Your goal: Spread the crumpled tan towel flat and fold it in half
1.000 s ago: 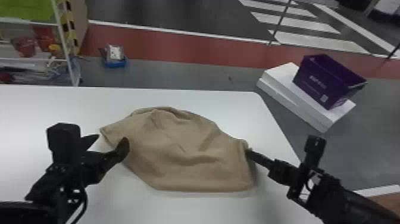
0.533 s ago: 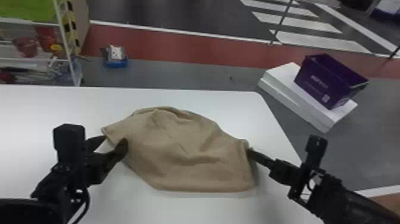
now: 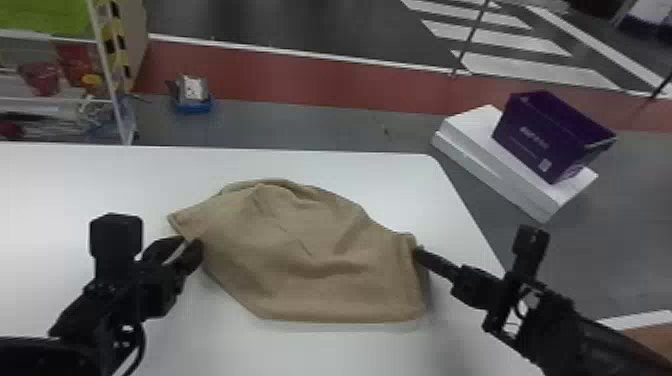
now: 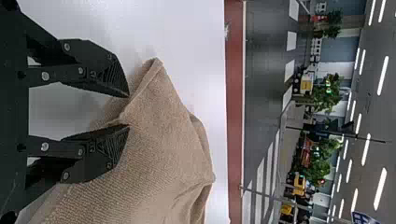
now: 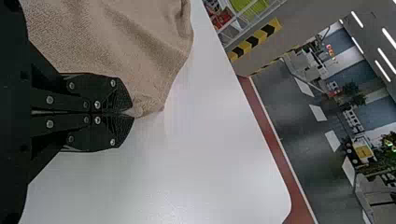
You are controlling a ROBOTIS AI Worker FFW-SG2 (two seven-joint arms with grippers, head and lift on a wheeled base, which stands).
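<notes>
Spreading, likely: right hand (image 5: 133, 115) pinches towel (image 3: 310, 265) near bench's (image 3: 430, 187) right edge; left hand (image 4: 128, 111), half-open astride a fold, should close next.

The table (image 3: 320, 162) is white and flat, with a round corner at the far right. The tan towel (image 3: 310, 270) lies on it, with wrinkles on top. Its near edge is almost straight, and its far side is bumpy.

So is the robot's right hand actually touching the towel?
Touching. The right wrist view shows the right hand closed on the towel's edge, cloth pinched between its fingertips.
</notes>
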